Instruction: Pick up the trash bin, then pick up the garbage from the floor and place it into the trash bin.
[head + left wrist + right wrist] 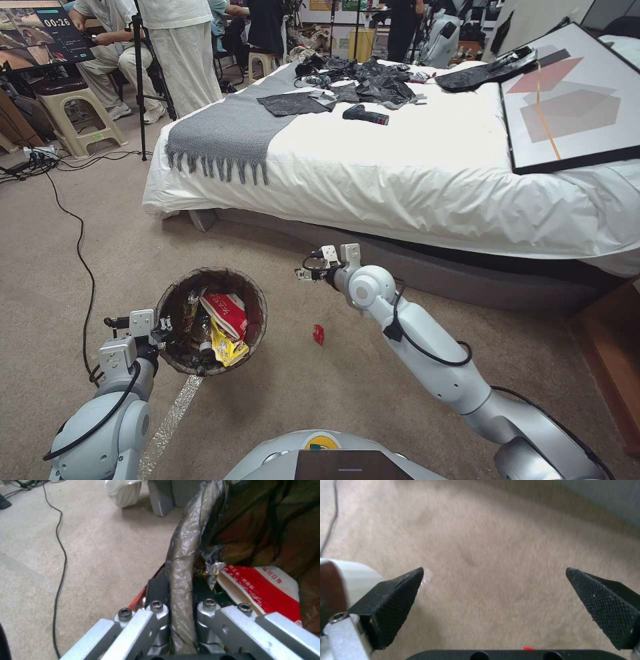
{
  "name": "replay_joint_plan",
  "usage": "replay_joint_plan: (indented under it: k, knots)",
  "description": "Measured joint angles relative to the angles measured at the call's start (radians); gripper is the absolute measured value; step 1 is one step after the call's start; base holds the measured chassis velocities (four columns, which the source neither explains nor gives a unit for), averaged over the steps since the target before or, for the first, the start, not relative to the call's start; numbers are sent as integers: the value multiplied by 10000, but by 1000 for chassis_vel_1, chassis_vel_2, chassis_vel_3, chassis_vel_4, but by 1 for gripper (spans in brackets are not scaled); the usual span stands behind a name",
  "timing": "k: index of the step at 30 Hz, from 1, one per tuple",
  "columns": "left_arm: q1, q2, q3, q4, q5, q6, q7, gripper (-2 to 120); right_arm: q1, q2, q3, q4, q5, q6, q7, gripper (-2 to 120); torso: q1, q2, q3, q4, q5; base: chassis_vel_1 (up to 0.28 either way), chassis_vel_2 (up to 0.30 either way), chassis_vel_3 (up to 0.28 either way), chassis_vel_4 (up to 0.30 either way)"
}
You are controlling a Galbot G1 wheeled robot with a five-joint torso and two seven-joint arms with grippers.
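Beige carpet beside a bed (427, 167). Left gripper (162, 329) clamped on trash bin (175, 303) rim, wrappers inside. Right gripper (310, 267) spread apart, above carpet near red scrap (319, 334).

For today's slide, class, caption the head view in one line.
Left gripper holds the filled trash bin by its rim; right gripper hangs open above a red wrapper on the carpet.

Beige carpet floor (280, 400) – small red wrapper (319, 334) lying on it near the bed (400, 173), black cable (83, 253) trailing – silver tape strip (170, 420)
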Motion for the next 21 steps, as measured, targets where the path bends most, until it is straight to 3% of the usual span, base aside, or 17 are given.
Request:
replay_joint_plan:
  k: [21]
  knots:
    - [-96, 25, 1, 288, 60, -46, 64, 4, -1104, 914, -32, -1633, -1723, 688, -613, 100, 0, 0, 0, 1, 3, 0, 0, 0, 0]
